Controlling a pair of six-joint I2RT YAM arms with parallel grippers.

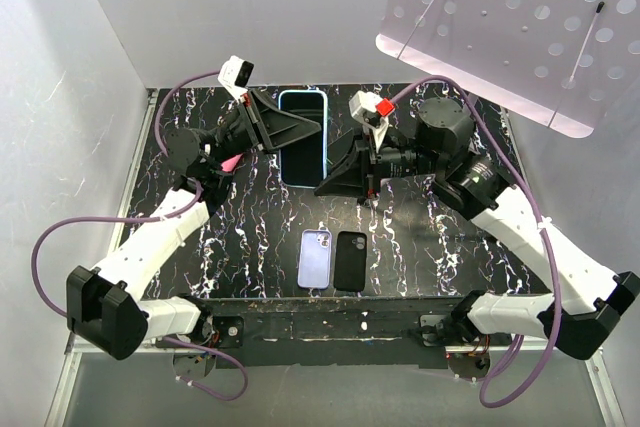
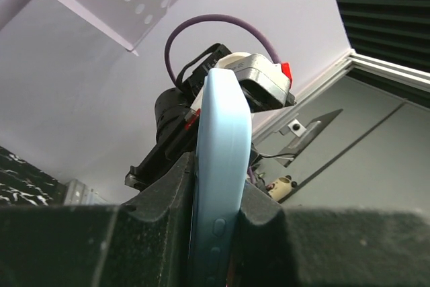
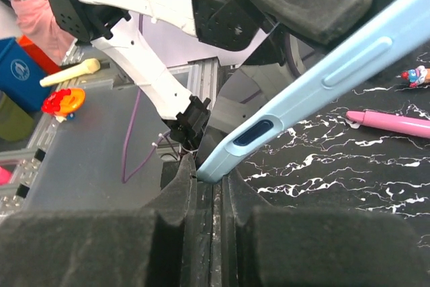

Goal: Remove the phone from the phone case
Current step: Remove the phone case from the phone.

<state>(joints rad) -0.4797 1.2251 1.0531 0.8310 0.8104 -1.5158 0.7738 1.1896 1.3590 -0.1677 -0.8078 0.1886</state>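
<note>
From above, the near right corner of the phone case (image 1: 303, 93) and of the phone (image 1: 300, 142) in it is covered by the right tool (image 1: 325, 185), and the left rim by the left tool (image 1: 312, 127). In the left wrist view the phone case (image 2: 222, 166) shows only its side, the phone hidden, and its lower end runs off the bottom edge between the pads (image 2: 154, 220). In the right wrist view the phone case (image 3: 316, 92) and the pink pen (image 3: 390, 122) are cut by the right edge, and the small figure (image 3: 414, 75) there is too small to tell
</note>
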